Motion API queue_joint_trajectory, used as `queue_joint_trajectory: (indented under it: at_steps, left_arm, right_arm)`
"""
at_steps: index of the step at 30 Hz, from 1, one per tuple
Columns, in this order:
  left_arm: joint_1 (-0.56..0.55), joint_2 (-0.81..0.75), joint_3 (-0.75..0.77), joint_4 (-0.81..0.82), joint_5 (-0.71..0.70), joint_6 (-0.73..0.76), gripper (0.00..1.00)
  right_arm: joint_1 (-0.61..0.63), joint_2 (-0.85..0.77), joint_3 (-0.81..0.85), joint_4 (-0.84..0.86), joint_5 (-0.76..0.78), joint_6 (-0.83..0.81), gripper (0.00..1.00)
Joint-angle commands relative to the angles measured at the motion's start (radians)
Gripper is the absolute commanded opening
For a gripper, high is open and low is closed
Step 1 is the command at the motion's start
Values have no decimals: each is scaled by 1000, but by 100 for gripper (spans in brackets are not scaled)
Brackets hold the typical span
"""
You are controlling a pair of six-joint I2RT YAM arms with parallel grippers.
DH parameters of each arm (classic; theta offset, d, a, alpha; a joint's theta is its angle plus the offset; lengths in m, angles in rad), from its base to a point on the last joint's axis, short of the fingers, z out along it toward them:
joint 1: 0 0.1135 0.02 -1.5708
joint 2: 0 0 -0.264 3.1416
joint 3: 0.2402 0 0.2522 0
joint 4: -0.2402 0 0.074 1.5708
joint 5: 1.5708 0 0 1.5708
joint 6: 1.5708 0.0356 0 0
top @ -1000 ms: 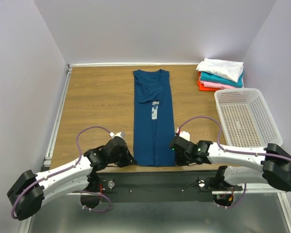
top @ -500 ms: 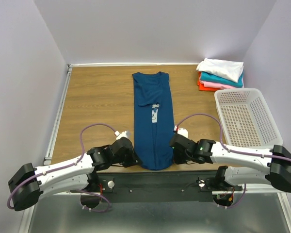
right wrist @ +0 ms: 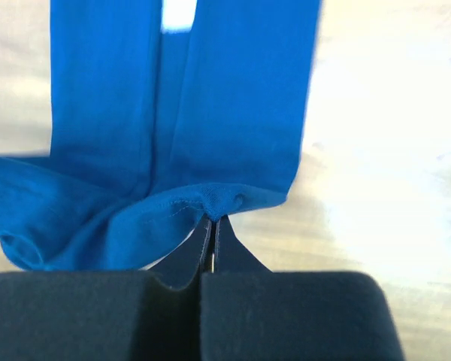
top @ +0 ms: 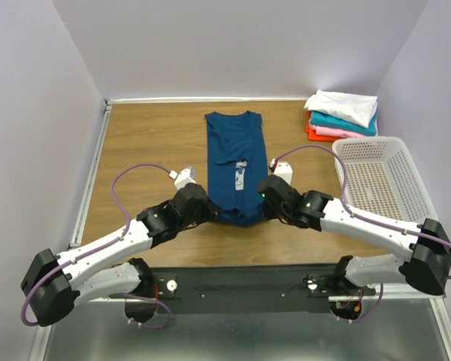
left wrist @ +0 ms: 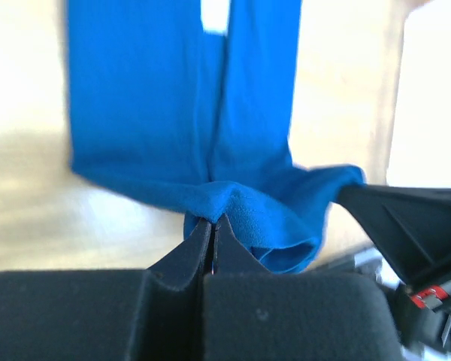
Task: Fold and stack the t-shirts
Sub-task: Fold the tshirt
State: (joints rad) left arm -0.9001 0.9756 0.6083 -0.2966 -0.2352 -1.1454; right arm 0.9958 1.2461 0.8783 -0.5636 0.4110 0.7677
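The navy blue t-shirt (top: 237, 150) lies in the middle of the wood-grain desk (top: 150, 143). It is folded lengthwise into a long narrow strip with its collar toward the far wall, and a small white patch of print shows at the central seam. The cloth is a soft, matte knit, and the near hem is bunched and curls under between the two arms.

The left gripper (left wrist: 213, 224) is closed on the hem's left corner, its black wedge-shaped fingers pinching a small pucker of fabric. The right gripper (right wrist: 210, 222) is closed the same way on the right corner, where a stitched hem line shows. From overhead, both sets of fingertips are hidden by the wrists and the cloth.

At the far right corner sits a stack of folded t-shirts (top: 342, 113): white on top, then teal, pink and orange-red, with only the edges of the lower ones showing. Just beside it, nearer, stands a white plastic basket (top: 368, 141) with perforated walls and floor. Both wrist views are blurred, and the desk in them is washed out pale.
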Motion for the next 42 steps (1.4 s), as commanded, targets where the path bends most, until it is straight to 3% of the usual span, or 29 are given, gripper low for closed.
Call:
queue_joint_trajectory:
  at_steps: [1, 18, 27, 42]
  left_arm:
    - [93, 40, 44, 109, -36, 130, 0]
    - [314, 360, 304, 205, 91, 406, 0]
    - [418, 547, 410, 249, 200, 470, 0]
    - [490, 822, 536, 278, 310, 533, 0]
  right_arm:
    - [-85, 33, 51, 79, 32, -88, 1]
    - [-310, 242, 269, 191, -97, -252, 1]
    - [-385, 409, 358, 225, -167, -283, 1]
    - [-457, 585, 432, 249, -228, -283, 1]
